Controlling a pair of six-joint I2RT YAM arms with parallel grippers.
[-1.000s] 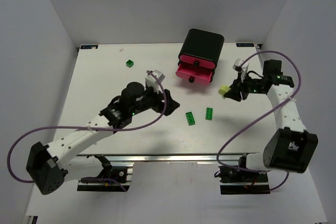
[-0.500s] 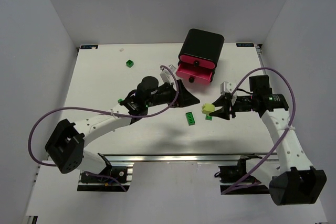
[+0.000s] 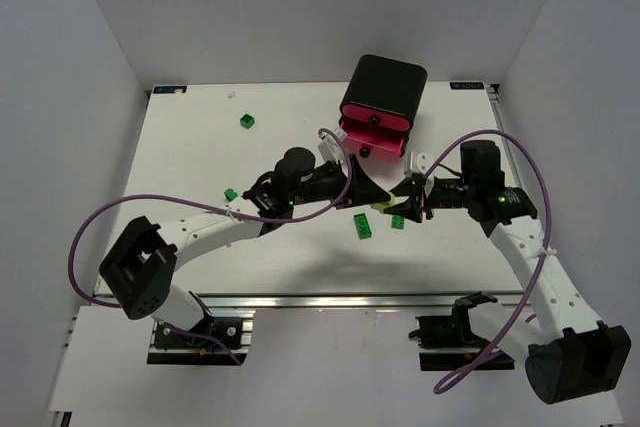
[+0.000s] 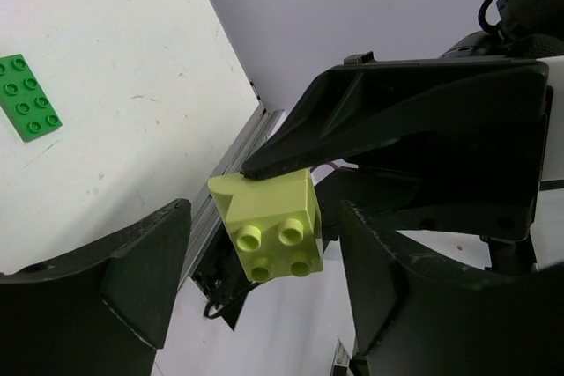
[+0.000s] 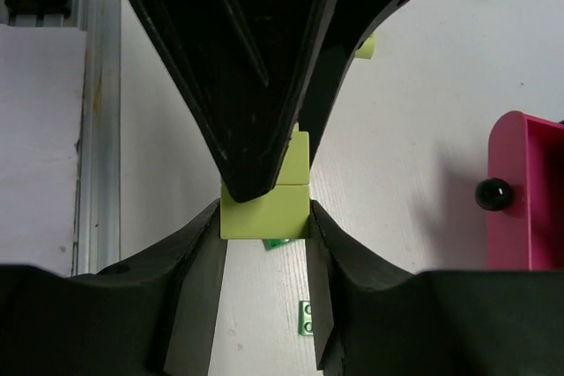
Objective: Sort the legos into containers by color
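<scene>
Both arms have closed in. From above, your right gripper [image 3: 397,205] meets the left gripper [image 3: 370,197] short of the open pink drawer [image 3: 372,142], contents unseen; green legos [image 3: 362,226] lie unsorted on the counter [image 3: 200,147] beside them. Left wrist: gripper spread around the lime block [image 4: 269,226]. Right wrist: gripper pinching it.

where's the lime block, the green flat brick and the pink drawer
lime block [image 4: 275,248], left wrist view, on its studded face
green flat brick [image 4: 29,97], left wrist view, middle of its studded top
pink drawer [image 5: 508,147], right wrist view, front panel above the knob
</scene>
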